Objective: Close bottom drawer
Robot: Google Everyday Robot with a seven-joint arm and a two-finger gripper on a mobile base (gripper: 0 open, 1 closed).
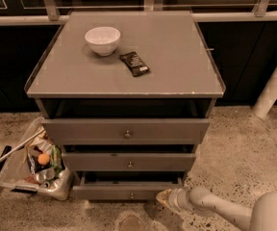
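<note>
The bottom drawer (129, 190) is the lowest, narrowest grey front of the cabinet, with one small round knob (132, 195). It stands pulled out a little, with a dark gap above its front. My gripper (164, 199) is low near the floor, at the drawer front's right end. The white arm (215, 208) runs in from the lower right.
The top drawer (126, 130) and middle drawer (129, 161) fronts are above. A white bowl (102, 40) and a dark packet (134, 63) lie on the cabinet top (177, 57). A clear bin of trash (32, 165) stands at left. A white pole (275, 83) leans at right.
</note>
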